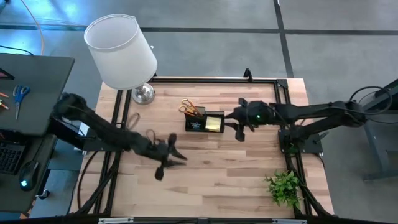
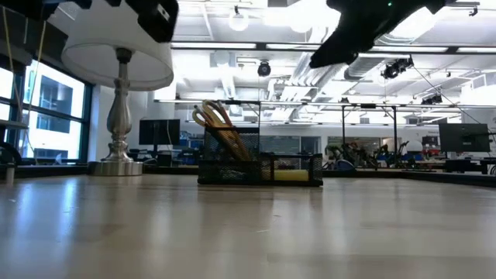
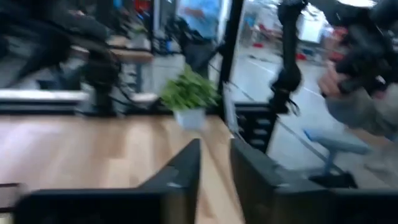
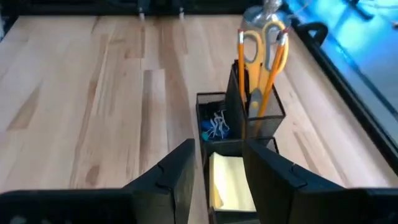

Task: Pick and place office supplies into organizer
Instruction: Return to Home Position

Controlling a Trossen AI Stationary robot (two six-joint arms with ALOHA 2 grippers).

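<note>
High view: the black mesh three-compartment organizer [image 1: 198,124] sits mid light wooden tabletop [image 1: 217,180], right tool [image 1: 240,129] just beside it, left tool [image 1: 166,160] off over bare wood. Low view: yellow-handled scissors [image 2: 211,116] stand upright in the tall compartment. Left wrist: fingers parted. Right wrist: fingers parted too, with the yellow sticky-note pad [image 4: 231,182] lying in the low compartment.
</note>
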